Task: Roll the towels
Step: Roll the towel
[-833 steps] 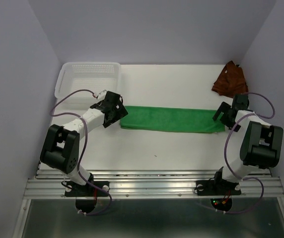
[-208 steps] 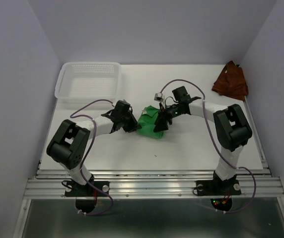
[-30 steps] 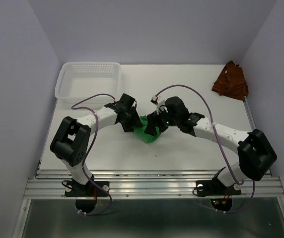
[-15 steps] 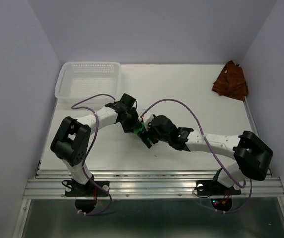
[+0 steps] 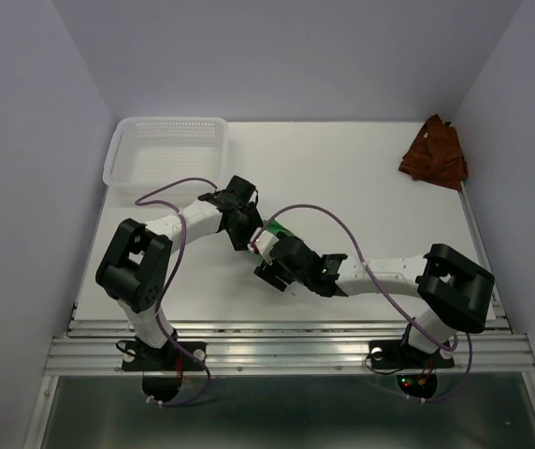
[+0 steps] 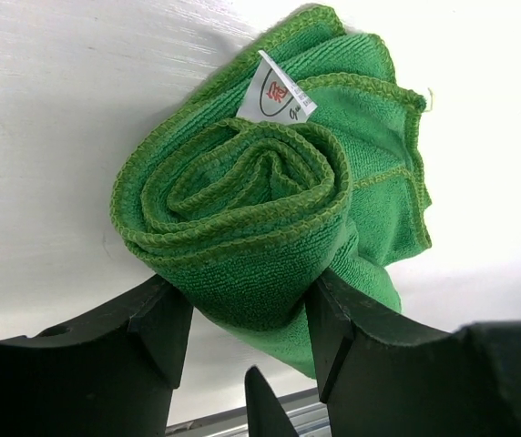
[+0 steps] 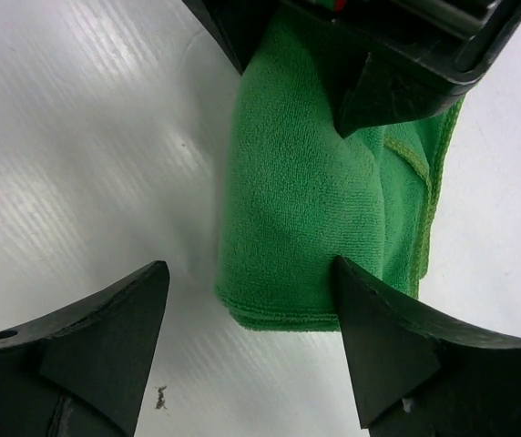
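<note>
Overhead, green towel [image 6: 260, 209] mostly hidden beneath wrists; left jaws pinch it, right jaws spread.

The left arm [image 5: 179, 224] and right arm [image 5: 389, 273] share white links, chunky black joint housings and a thin purple cable [image 5: 167, 185] looping along each. Their fingers [image 6: 106, 355] are matte black wedges (angular, with bevelled edges). The right arm's black base [image 5: 408, 358] carries small red and green lights.
</note>
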Available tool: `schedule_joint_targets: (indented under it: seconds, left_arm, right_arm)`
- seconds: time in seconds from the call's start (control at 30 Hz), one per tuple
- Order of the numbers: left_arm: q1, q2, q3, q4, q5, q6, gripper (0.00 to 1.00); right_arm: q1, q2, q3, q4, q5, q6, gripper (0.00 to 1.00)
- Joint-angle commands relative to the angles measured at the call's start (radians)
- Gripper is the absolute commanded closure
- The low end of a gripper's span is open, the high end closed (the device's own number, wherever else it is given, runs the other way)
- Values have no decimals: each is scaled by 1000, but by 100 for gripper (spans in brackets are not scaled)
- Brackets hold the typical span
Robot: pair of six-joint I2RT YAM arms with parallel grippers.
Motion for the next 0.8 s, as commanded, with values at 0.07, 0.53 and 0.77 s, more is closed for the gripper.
schedule_joint_targets:
  seconds: [0.07, 0.53, 0.77]
  left_arm:
    - [-7, -3, 32, -26, 24, -4, 41]
    - [-1, -92, 33, -34, 14, -10, 7]
    - [0, -151, 21, -30, 1, -22, 1]
  right_arm:
    - [27, 73, -8, 58, 172, -21, 25]
    - [27, 73, 14, 91, 171, 89, 94]
    - [-17, 9, 20, 54, -26, 243, 96]
